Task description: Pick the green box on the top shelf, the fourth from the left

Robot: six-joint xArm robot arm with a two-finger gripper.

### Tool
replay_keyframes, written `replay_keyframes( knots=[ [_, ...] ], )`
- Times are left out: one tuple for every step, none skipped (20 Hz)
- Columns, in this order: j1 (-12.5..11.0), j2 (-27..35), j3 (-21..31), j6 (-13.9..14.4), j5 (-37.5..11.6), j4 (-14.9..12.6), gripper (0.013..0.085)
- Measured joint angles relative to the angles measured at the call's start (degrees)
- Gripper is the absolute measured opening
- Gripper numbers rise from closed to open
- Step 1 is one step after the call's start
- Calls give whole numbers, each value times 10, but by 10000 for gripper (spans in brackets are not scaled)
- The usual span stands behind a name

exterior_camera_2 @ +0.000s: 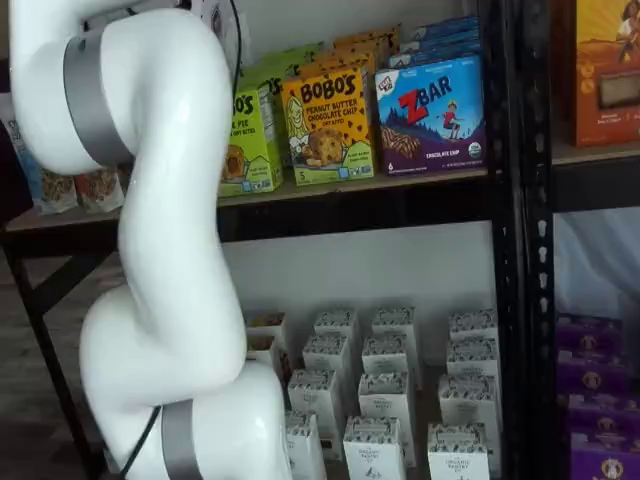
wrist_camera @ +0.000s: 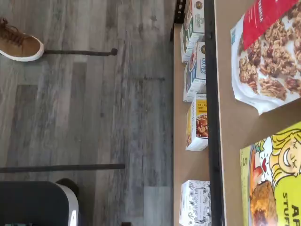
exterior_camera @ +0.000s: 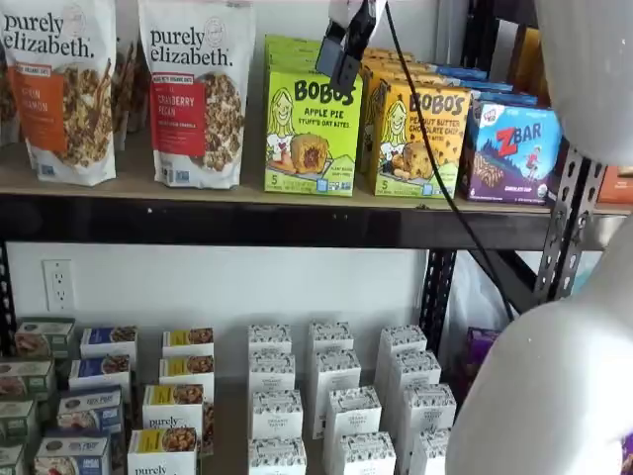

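Note:
The green box stands upright on the top shelf, lime-green with "BOBO'S Apple Pie" on its face. It shows in both shelf views, half hidden behind the arm in one. The wrist view shows its front with the cartoon girl, beside the shelf's black beam. My gripper hangs from the top edge in a shelf view, just before the box's upper right corner. Its black fingers stand open and hold nothing.
A yellow-orange Bobo's box and a blue ZBar box stand right of the green one, and granola bags stand to its left. Small cartons fill the lower shelf. The white arm blocks much of one view.

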Motion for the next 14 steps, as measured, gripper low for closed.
replay_keyframes(
  knots=[
    [5, -4, 6, 2, -10, -11, 850],
    [10, -9, 12, 5, -22, -22, 850],
    [13, -10, 14, 6, -27, -27, 850],
    [14, -10, 13, 7, -29, -28, 850],
    [14, -9, 13, 8, -29, -28, 850],
    [15, -9, 13, 8, -30, -27, 850],
    [15, -10, 14, 9, -32, -25, 850],
    [14, -11, 16, 9, -35, -22, 850],
    [13, -14, 20, 8, -42, -18, 850],
    [12, -17, 24, 7, -50, -14, 850],
    [10, -20, 29, 6, -60, -11, 850],
    [9, -23, 33, 6, -70, -8, 850],
    [8, -25, 37, 5, -80, -6, 850],
    [7, -26, 40, 4, -88, -5, 850]
  ],
)
